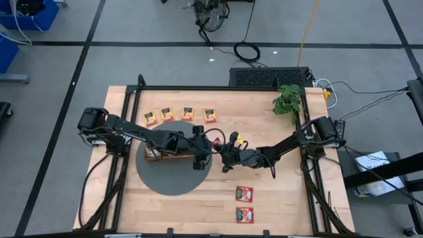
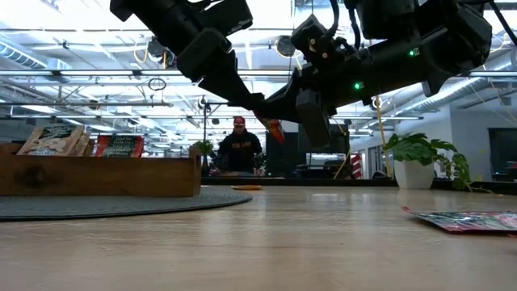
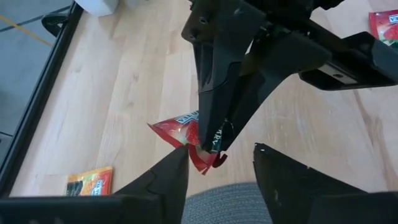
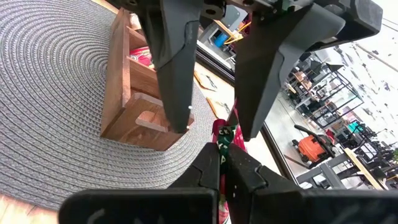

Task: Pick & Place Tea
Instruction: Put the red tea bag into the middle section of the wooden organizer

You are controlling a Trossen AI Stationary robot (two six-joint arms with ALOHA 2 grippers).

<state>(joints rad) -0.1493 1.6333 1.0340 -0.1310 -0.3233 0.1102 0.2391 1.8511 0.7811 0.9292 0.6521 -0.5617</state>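
Note:
A red-and-green tea packet (image 3: 177, 132) hangs in the air just right of the wooden tray (image 1: 153, 155), which stands on the round grey mat (image 1: 165, 180). My right gripper (image 4: 224, 155) reaches in from the table's right and is shut on the packet. My left gripper (image 3: 219, 154) comes from the left, slanting down, and is open with one finger on either side of the packet. Several orange packets (image 1: 178, 115) lie flat in a row at the far side. Two red ones (image 1: 244, 203) lie flat near the front. My right gripper pinches one edge of the red packet (image 4: 222, 135) between its two fingers, coming in about level from the table's right. The packet is lifted clear of the table and sticks out past the fingertips toward the tray. My left gripper has one fingertip (image 3: 181, 155) right beside the packet's lower corner; whether it touches, I cannot tell.
The tray (image 2: 97, 174) holds upright packets in its compartments. A potted plant (image 1: 288, 100) stands at the far right corner. A person (image 2: 239, 149) shows in the room beyond the table. Bare wood lies between the mat and the front red packets.

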